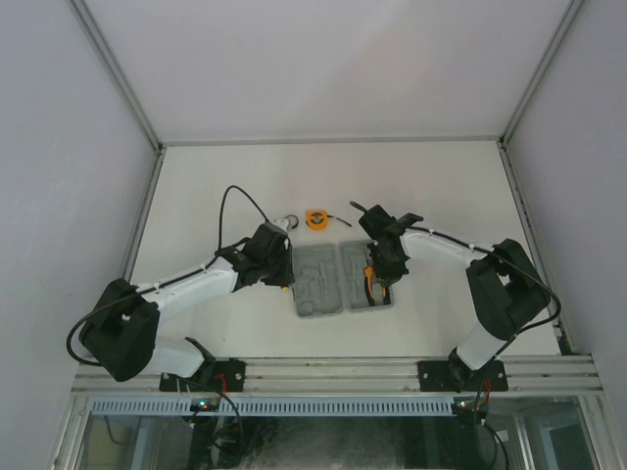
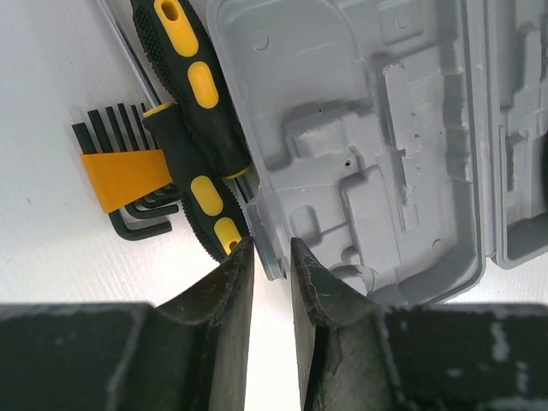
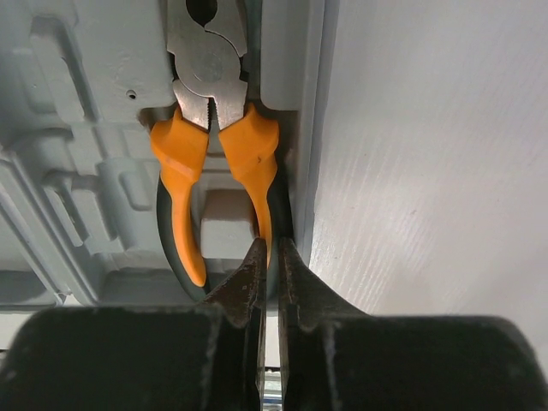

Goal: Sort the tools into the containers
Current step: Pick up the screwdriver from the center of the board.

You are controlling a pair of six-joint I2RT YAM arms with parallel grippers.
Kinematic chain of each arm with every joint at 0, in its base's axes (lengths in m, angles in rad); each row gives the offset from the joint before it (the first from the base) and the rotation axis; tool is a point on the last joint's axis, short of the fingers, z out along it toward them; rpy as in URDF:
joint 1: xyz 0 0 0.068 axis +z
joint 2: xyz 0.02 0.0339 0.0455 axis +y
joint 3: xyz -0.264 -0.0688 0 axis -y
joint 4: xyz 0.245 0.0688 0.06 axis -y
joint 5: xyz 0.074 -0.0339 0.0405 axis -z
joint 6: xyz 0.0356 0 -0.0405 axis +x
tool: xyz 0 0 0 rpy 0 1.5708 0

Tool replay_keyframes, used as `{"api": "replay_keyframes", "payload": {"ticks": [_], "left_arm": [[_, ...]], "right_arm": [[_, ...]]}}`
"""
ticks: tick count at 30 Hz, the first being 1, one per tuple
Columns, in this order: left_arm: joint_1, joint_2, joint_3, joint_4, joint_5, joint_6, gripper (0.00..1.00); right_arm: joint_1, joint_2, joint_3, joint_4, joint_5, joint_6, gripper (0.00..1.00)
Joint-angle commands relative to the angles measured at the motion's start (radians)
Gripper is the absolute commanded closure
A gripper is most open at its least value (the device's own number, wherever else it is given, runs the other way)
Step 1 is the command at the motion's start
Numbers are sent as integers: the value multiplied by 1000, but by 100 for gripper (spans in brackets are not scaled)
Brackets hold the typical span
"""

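Top view: fixed, high above and behind arm bases (image 1: 220, 375), looking steeply down on whole desk (image 1: 225, 186); far off, tool case (image 1: 343, 284) small at centre. Left wrist view: just behind left hand (image 2: 272, 248), aimed down past fingertips, close on case's left half and desk beside it. Right wrist view: behind right hand (image 3: 269, 248), closer still, over case's right half with pliers (image 3: 210, 107) and desk strip. Shared: case in all three.
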Motion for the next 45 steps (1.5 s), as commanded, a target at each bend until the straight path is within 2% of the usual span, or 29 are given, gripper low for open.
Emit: {"api": "replay_keyframes", "payload": {"ticks": [1, 10, 14, 18, 23, 27, 31, 45], "left_arm": [[-4, -28, 26, 15, 2, 21, 71], [65, -168, 66, -61, -34, 25, 59], [127, -216, 67, -85, -49, 29, 56], [168, -202, 64, -97, -47, 31, 56], [171, -137, 67, -75, -11, 20, 56], [168, -86, 63, -46, 32, 4, 56], [162, -50, 55, -25, 48, -6, 55], [144, 50, 35, 29, 59, -24, 54]], "right_arm": [[16, 86, -60, 56, 20, 24, 100], [-79, -97, -53, 17, 79, 10, 82], [-104, -179, -53, 21, 43, -21, 75], [-113, -300, -60, 71, -33, -38, 71], [-119, -413, -81, 120, -82, -38, 68], [-159, -444, -115, 121, -80, -14, 67], [-185, -484, -175, 163, -148, 4, 67], [-117, -457, -219, 211, -169, 35, 66]]}}
